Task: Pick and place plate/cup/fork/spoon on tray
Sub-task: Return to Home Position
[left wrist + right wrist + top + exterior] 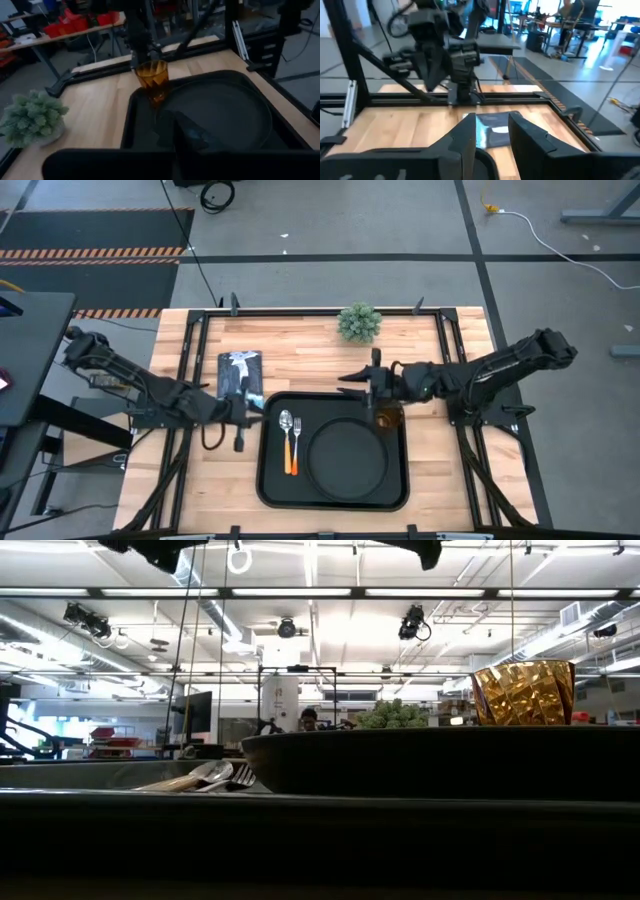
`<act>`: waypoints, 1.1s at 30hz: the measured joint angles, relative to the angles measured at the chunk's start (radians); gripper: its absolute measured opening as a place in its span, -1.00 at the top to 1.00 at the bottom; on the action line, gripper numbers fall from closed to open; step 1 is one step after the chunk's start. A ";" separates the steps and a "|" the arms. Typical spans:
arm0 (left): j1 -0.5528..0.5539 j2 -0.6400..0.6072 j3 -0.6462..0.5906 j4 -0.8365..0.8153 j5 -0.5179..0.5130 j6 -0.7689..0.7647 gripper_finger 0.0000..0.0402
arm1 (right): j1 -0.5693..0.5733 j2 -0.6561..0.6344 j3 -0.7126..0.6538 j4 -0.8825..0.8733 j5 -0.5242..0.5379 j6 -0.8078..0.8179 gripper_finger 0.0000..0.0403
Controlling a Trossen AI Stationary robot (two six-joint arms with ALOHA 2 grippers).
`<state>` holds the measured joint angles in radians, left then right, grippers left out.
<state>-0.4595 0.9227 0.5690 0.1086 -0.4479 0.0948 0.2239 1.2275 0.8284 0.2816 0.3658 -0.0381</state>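
The black tray (268, 480) lies at the table's near middle. The round black plate (347, 458) lies on its right part. The spoon (286, 421) and the orange-handled fork (294, 448) lie side by side on its left part. The amber cup (388, 417) stands upright in the tray's far right corner, beside the plate, and also shows in the left wrist view (152, 77). My right gripper (350, 380) is open and empty above the tray's far edge, just past the cup. My left gripper (255, 408) is shut and empty at the tray's far left corner.
A small potted plant (359, 322) stands at the table's far edge. A dark flat packet (240, 370) lies on the wood to the far left of the tray. Black frame rails (195, 360) run along the table's sides. Bare wood shows to the right of the tray.
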 joint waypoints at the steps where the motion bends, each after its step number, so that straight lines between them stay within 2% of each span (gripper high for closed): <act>1: 0.007 -0.025 -0.019 0.004 0.001 0.000 0.95 | -0.008 -0.006 -0.003 0.003 -0.018 -0.001 0.40; 12: 0.072 -0.276 -0.207 0.063 -0.001 -0.066 0.97 | -0.045 -0.102 -0.004 -0.033 -0.065 -0.087 0.40; 18: 0.088 -0.378 -0.308 0.170 -0.008 -0.088 0.98 | -0.141 -0.137 -0.028 -0.098 -0.181 -0.080 0.40; 24: 0.092 -0.453 -0.398 0.262 -0.008 -0.118 0.97 | -0.226 -0.154 -0.153 0.030 -0.266 -0.025 0.40; 29: 0.092 -0.501 -0.418 0.268 -0.008 -0.135 0.97 | -0.261 -0.198 -0.283 0.197 -0.281 0.021 0.40; 33: 0.092 -0.536 -0.418 0.268 -0.008 -0.090 0.97 | -0.273 -0.251 -0.368 0.298 -0.281 0.057 0.40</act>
<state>-0.3671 0.3870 0.1509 0.3765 -0.4561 0.0050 -0.0493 0.9766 0.4603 0.5791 0.0849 0.0193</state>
